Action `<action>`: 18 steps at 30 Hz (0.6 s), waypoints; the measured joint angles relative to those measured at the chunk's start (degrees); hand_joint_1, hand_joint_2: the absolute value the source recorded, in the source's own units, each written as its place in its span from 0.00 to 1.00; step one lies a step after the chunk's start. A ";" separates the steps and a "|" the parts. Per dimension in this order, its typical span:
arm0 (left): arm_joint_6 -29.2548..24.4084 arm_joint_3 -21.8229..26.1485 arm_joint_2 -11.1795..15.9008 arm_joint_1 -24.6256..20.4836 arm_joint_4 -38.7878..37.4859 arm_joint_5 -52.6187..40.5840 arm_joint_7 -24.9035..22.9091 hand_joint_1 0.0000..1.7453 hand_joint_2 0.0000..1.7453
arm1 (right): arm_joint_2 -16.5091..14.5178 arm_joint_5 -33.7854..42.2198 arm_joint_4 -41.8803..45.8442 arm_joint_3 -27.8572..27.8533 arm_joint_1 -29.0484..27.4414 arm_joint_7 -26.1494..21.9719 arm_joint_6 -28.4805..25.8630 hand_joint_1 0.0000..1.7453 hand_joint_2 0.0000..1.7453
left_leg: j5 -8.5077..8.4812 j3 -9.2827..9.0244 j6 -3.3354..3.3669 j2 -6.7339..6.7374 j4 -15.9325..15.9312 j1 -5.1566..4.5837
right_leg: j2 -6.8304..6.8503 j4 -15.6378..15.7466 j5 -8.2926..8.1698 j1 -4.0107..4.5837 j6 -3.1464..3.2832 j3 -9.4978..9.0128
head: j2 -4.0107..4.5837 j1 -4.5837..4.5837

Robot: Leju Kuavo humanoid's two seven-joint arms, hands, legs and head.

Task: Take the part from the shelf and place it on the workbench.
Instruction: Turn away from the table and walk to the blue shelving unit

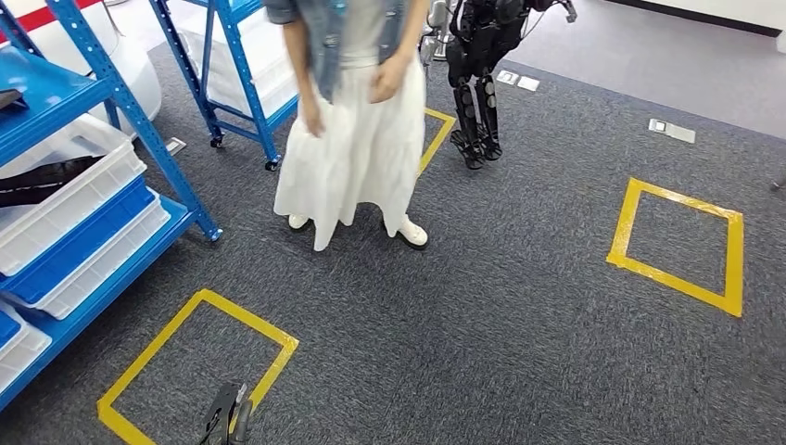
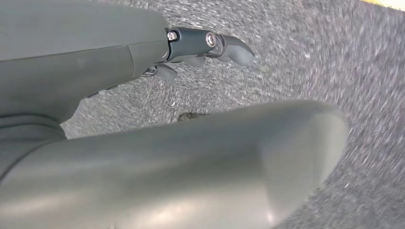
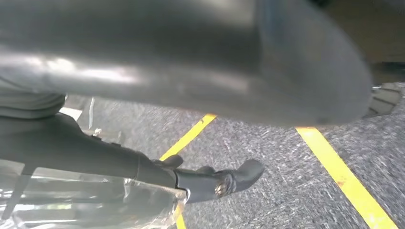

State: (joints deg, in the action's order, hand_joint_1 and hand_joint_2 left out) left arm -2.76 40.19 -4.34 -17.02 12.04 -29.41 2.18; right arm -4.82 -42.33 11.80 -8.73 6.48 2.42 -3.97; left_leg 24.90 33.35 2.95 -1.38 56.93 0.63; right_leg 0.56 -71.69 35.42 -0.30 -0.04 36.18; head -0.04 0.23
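Right hand [image 3: 200,183] hangs over grey carpet [image 3: 286,181], empty, fingers apart. Left hand [image 2: 200,47] hangs empty, fingers apart. Two blue shelves [image 1: 120,102]; one person [image 1: 348,139].

A: where's the shelf [image 1: 111,93]?
B: far left, bins [image 1: 69,190] stacked on it. Person [image 1: 357,120] stands ahead, just right of it, another robot [image 1: 477,74] behind them. Taped squares [image 1: 681,246] on the carpet [image 1: 482,324], right and near-left.
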 joint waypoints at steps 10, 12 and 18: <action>0.16 0.04 0.17 0.27 -0.01 -0.36 -0.55 0.00 0.00 | -0.15 -1.78 -0.08 0.46 0.51 0.57 0.37 0.00 0.00 | -0.58 1.06 -2.71 -6.16 0.47 0.47 | -3.10 13.44 -7.30 -1.46 -1.57 -5.38 | 0.00 -0.03; 0.25 0.05 0.27 0.26 -0.02 -0.36 -0.69 0.00 0.00 | -0.23 -1.99 -0.08 0.55 0.70 0.66 0.38 0.00 0.00 | 0.93 2.30 -2.99 -3.87 2.82 0.58 | -1.80 13.55 -7.46 -1.40 -0.68 -5.39 | 0.00 -0.31; 0.32 0.05 0.18 -0.03 -0.02 -0.37 -1.37 0.00 0.00 | -0.10 -2.03 -0.09 0.55 0.83 1.16 0.97 0.00 0.00 | 6.27 8.48 -2.72 1.13 16.47 0.41 | 3.01 13.60 -7.18 0.07 0.69 -5.24 | 0.00 -0.69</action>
State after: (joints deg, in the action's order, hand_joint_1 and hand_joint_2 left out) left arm -2.45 40.25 -4.16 -17.05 12.02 -29.78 0.81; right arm -4.92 -44.36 11.72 -8.17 7.32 3.58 -3.00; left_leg 31.17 41.83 0.22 -0.26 73.41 1.04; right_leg 3.57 -58.09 28.25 -0.24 0.64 30.94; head -0.04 -0.45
